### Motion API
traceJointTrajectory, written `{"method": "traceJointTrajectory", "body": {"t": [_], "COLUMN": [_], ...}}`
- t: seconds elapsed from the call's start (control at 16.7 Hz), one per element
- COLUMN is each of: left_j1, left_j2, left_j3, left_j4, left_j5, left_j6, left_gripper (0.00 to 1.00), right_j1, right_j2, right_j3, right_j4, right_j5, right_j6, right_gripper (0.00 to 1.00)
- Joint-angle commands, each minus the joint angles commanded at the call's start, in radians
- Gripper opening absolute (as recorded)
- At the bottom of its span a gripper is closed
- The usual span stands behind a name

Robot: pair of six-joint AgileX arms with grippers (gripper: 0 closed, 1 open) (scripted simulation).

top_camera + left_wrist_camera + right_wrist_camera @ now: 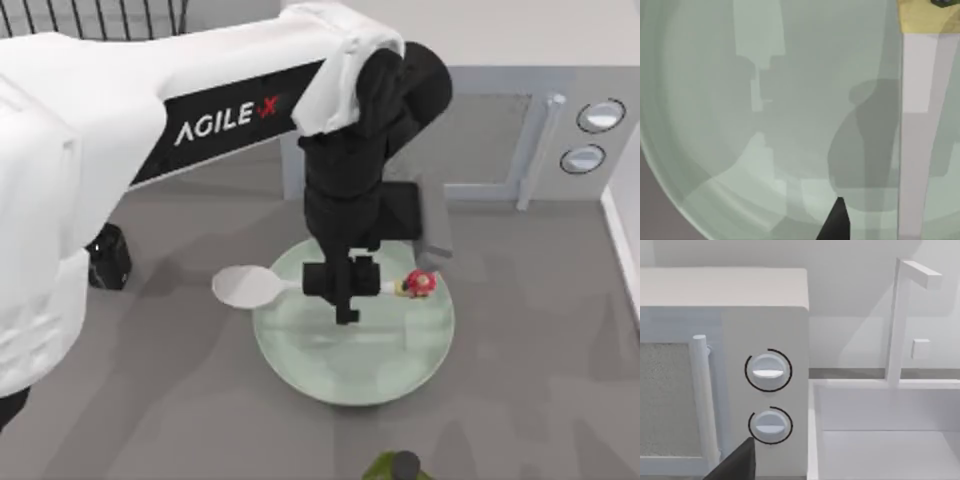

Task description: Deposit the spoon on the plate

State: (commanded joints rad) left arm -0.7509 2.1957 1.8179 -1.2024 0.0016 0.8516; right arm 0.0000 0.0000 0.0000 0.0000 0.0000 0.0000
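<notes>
The pale mint-green plate [395, 365] lies at the middle of the table. Across its far part stretches the white spoon [245, 287]: the oval bowl juts past the plate's left rim and the red-and-yellow ornament [418, 283] sits over the plate's right part. My left gripper [345, 290] points down over the plate and is shut on the spoon's handle near its middle. In the left wrist view the handle [915, 125] hangs just above the plate's surface [715, 100], casting a shadow on it, with one dark fingertip [837, 222] beside it. My right arm is parked; one fingertip [737, 462] of its gripper faces the microwave.
A dark bottle [108, 257] stands left of the plate. A green-topped object [395, 467] sits at the table's front edge. A microwave [725, 370] with two knobs stands at the back right, and a white sink [885, 430] with a tap lies beside it.
</notes>
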Motion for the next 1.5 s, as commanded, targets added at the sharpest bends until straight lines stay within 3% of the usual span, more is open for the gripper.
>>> {"method": "traceJointTrajectory", "body": {"t": [0.66, 1.5], "left_j1": [-0.058, -0.018], "left_j2": [-0.033, 0.019], "left_j3": [0.013, -0.071], "left_j4": [0.074, 0.147], "left_j5": [0.048, -0.008], "left_j6": [0.044, 0.005], "left_gripper": [0.00, 0.00], "right_j1": [0.000, 0.000], "right_j2": [0.000, 0.000], "right_j3": [0.000, 0.000], "right_j4": [0.000, 0.000], "right_j5": [0.000, 0.000], "right_j6": [0.000, 0.000], "right_gripper": [1.00, 1.00]}}
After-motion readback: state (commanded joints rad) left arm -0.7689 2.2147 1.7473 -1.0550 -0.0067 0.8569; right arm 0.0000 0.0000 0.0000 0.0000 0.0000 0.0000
